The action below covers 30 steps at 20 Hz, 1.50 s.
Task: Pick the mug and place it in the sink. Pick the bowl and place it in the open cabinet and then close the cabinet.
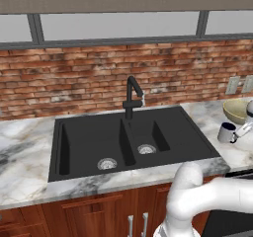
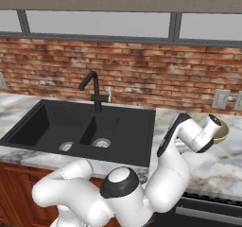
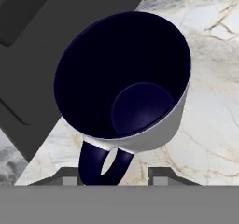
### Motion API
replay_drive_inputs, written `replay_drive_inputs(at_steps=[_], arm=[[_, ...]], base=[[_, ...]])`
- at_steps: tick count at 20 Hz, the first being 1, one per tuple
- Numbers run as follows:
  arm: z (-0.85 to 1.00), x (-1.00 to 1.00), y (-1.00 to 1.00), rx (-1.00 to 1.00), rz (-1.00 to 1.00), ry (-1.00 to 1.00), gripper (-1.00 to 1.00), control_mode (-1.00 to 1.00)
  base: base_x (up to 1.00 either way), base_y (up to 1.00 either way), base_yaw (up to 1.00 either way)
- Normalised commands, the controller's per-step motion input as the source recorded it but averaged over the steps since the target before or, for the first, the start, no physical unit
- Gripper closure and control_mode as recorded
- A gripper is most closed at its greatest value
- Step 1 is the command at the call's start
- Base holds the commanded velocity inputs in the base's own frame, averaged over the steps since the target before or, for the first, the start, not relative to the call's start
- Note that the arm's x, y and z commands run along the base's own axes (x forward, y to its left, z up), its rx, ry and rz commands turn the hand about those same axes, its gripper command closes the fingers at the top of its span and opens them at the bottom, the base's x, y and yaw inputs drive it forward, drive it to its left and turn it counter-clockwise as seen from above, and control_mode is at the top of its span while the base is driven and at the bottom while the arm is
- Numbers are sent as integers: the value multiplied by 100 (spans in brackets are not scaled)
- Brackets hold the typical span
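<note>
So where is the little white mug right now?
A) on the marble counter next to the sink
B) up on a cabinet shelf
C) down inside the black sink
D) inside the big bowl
A: the mug stands on the marble counter to the right of the sink, just in front of the bowl.

The sink (image 1: 89,147) is set in the counter (image 1: 29,181), with the faucet (image 1: 131,98) behind its basins. The mug (image 1: 227,132) is positioned upright on the counter to the right of the sink. The bowl (image 1: 236,110) is located just behind the mug.
</note>
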Motion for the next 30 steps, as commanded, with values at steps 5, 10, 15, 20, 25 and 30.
replay_drive_inputs(at_steps=[5,10,15,20,25,30], arm=[[0,0,51,0,-10,-7,100,-100],[7,-4,9,0,-12,-4,100,-100],[86,-30,0,0,-11,2,100,-100],[90,-41,15,-7,-9,19,100,-100],[68,-69,52,-10,-3,21,100,-100],[77,-68,46,-9,0,9,100,-100]], base=[[0,0,0],[0,0,0],[0,0,0],[0,0,0],[0,0,0],[0,0,0]])
